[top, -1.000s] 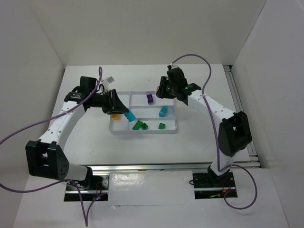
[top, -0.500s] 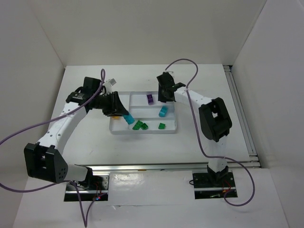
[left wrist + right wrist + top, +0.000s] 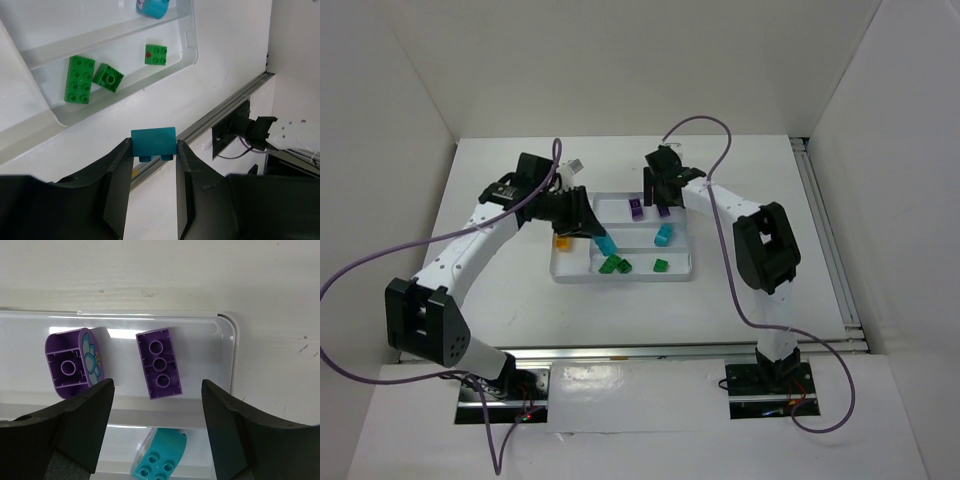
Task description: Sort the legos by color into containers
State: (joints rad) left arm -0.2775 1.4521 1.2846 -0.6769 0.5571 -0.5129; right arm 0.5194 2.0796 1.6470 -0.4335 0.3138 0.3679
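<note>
Sorting well along, with one placement in hand. Nearest the arm bases, in the front long section of the tray (image 3: 692,262): only green legos (image 3: 79,79), three in all, lying flat. Above the left part of the tray in the top view, in the left gripper (image 3: 153,156): a cyan brick (image 3: 153,141), clenched between both fingers by its flat sides and hanging clear of the tray floor. Just to its left, in the tall narrow section: an orange brick (image 3: 561,240). Further back, in the middle section: one cyan piece (image 3: 159,460), the likely home for the held brick. Farthest, in the back section: a curved purple one (image 3: 72,362) and a purple brick (image 3: 159,362), lying apart, with the right gripper (image 3: 156,390) spread wide above the second, touching nothing and holding nothing. Next, by judgement: carry the cyan brick over the divider, lower it into the middle section beside its match, then release. Lift the right arm straight up first, clear of the left arm's path and of the purple pieces.
</note>
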